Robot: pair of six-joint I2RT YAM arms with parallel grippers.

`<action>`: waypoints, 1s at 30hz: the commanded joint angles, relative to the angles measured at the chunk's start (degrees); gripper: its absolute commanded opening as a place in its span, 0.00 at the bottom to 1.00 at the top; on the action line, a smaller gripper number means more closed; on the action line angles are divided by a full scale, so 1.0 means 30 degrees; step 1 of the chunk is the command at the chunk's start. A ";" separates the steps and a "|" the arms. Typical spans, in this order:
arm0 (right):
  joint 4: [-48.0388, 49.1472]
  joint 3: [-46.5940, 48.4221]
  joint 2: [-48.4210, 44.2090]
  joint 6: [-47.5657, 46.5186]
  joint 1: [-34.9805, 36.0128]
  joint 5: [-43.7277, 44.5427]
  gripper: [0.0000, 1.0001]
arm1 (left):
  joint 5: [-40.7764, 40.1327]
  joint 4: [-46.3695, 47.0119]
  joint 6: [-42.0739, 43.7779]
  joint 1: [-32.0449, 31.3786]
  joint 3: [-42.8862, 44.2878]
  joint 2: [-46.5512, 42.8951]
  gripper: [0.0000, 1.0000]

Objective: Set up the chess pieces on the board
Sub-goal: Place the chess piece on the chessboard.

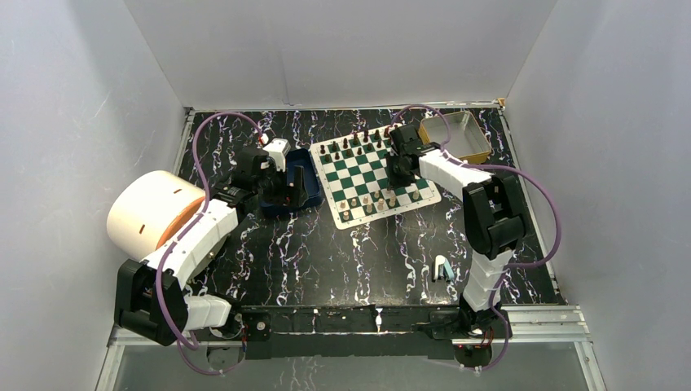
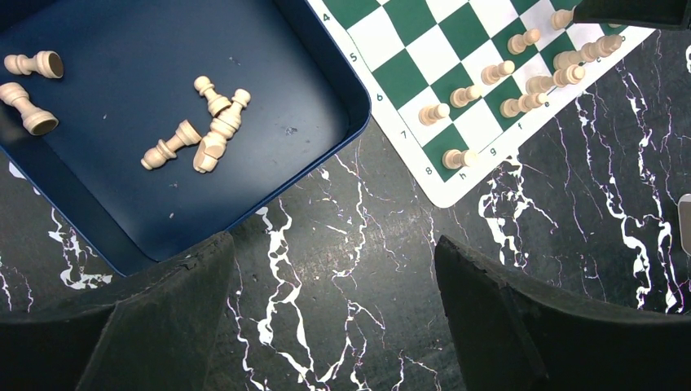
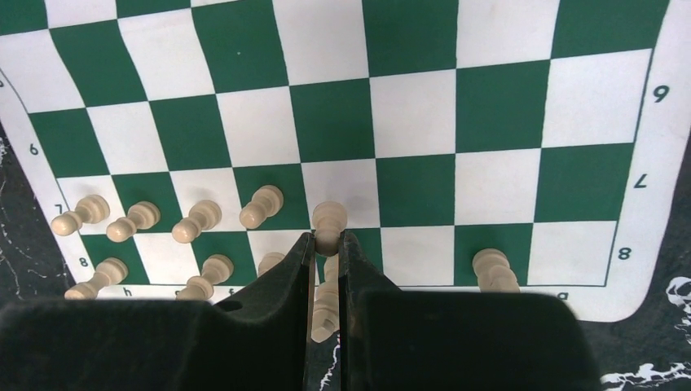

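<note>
The right pincer (image 3: 326, 244) is closed tight on one cream piece (image 3: 329, 218) at the board's (image 3: 505, 106) rows marked 7 and 8, where other cream pieces (image 3: 195, 221) stand. The left pincer (image 2: 332, 252) gapes wide and holds nothing, above the surface (image 2: 342, 326) just off the board's corner. Next to it, beside the board, is a blue tray (image 2: 244, 163) in which loose pieces (image 2: 213, 122) lie toppled.
</note>
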 commanded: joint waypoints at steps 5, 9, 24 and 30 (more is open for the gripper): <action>-0.0894 0.1585 0.0576 -0.0205 0.0486 0.1395 0.17 | 0.0099 -0.0014 0.0338 0.0092 0.0368 -0.0814 0.89; -0.1000 0.1836 0.0853 -0.0148 0.0510 0.1364 0.17 | 0.0144 -0.0007 0.0338 0.0092 0.0338 -0.0806 0.89; -0.1738 0.2420 0.1671 -0.0087 0.0548 0.1643 0.22 | 0.0075 -0.0021 0.0425 0.0092 0.0374 -0.0799 0.88; -0.1777 0.2690 0.1876 -0.0031 0.0567 0.1329 0.29 | 0.0069 -0.0030 0.0453 0.0092 0.0381 -0.0767 0.88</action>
